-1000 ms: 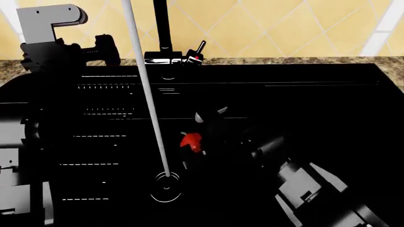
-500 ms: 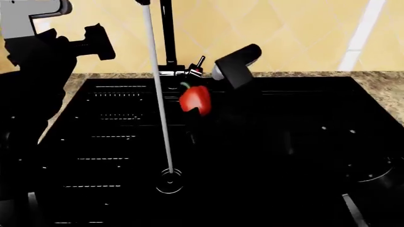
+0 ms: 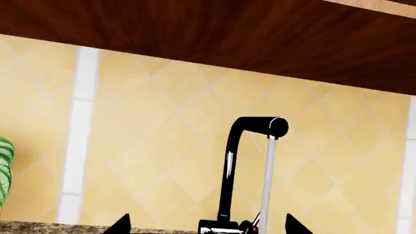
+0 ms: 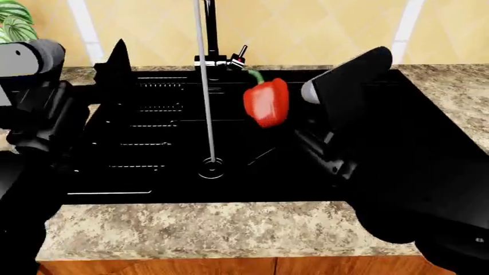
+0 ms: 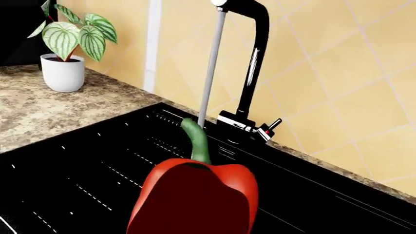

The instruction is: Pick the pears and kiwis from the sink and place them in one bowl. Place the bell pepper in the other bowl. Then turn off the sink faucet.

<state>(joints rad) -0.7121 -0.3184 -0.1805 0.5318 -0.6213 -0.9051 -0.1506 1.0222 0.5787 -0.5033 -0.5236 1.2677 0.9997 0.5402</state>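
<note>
Yellow diamond-patterned tile backs a speckled granite counter (image 4: 198,229), which fills the lower part of the head view now, where half a second ago only the black basin showed; the whole view has pulled back. Set into the counter, the sink (image 4: 168,172) spans the middle of the frame, its drain (image 4: 212,168) just left of centre. The sink faucet (image 4: 211,34) stands at top centre with its red-tipped lever (image 4: 240,55) beside it, and a stream of water (image 4: 205,91) falls straight to the drain.

At centre right, the bell pepper (image 4: 267,102) hangs above the basin, higher and further right in the frame than before, its green stem pointing to the faucet. The right gripper (image 4: 294,123) is clamped on it, though the dark fingers are hard to make out; in the right wrist view the pepper (image 5: 195,197) fills the lower centre.

At the left edge, the left gripper (image 4: 114,63) hovers over the sink's rim; its jaws are open and empty. A potted plant (image 5: 68,48) sits on the counter at upper left.
</note>
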